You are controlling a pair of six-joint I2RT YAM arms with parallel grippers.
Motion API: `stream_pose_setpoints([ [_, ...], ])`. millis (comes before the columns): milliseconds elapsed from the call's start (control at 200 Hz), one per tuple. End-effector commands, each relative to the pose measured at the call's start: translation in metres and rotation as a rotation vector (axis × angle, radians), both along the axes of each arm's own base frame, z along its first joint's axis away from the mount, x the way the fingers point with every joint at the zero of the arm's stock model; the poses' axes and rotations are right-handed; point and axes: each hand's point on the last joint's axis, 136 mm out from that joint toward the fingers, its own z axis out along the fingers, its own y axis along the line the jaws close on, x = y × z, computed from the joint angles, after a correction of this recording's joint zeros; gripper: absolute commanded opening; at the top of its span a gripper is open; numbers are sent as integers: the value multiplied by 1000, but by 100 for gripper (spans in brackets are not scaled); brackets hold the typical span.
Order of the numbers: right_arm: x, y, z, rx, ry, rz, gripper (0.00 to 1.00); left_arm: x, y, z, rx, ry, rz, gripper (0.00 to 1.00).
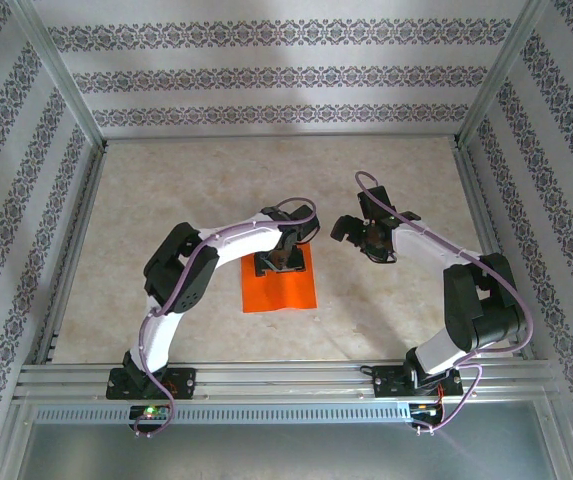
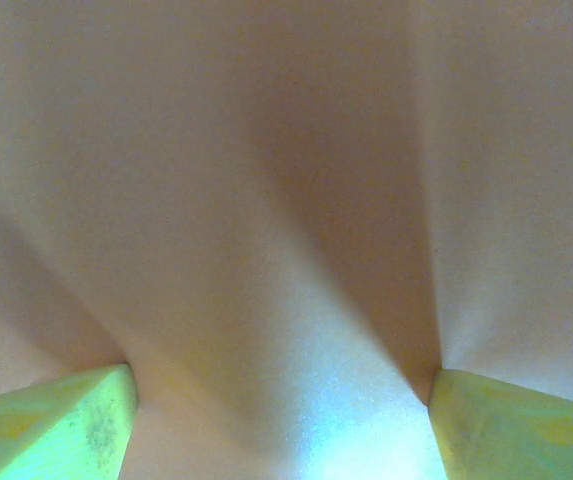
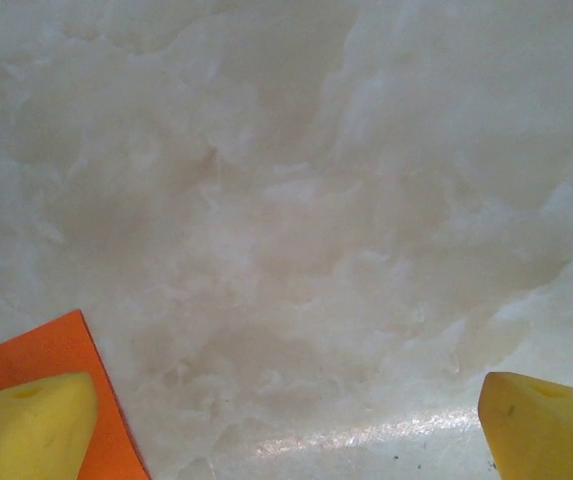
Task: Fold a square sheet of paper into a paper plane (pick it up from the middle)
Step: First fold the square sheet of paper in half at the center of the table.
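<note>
Pressing down on the middle of the square sheet of paper, the left gripper has its two fingers wide apart. Up close the view is washed out, but the paper seems to rise in soft humps between them. The orange sheet lies near the middle of the table. The right gripper hangs spread wide over bare table, just beside a corner of the sheet.

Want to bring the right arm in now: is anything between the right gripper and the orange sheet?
Nothing visible. Only bare table lies between the open right gripper and the square sheet of paper. The left gripper is over the sheet itself.
</note>
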Motion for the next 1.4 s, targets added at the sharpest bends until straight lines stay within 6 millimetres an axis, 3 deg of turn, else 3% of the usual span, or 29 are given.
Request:
stream_pose_setpoints([
  [0,1,-2,-1,9,1,-8,98,-22,20,-27,72,91,15,73],
  [165,2,-1,1,18,-8,-9,98,-8,13,-4,-30,16,5,57],
  [420,6,6,16,133,-71,-21,98,7,-24,55,-423,-74,-146,37],
  [645,3,-1,30,223,-136,-41,98,37,-33,120,-762,-195,-99,34],
  [745,4,0,37,248,-167,-18,98,48,-29,137,-842,-236,-96,34],
  [849,5,4,42,275,-193,9,98,54,-15,129,-851,-236,-82,34],
  [964,7,15,43,332,-205,46,98,58,-1,107,-821,-207,-75,34],
  [1394,3,66,25,409,-156,201,89,56,15,42,-711,-107,-181,36],
])
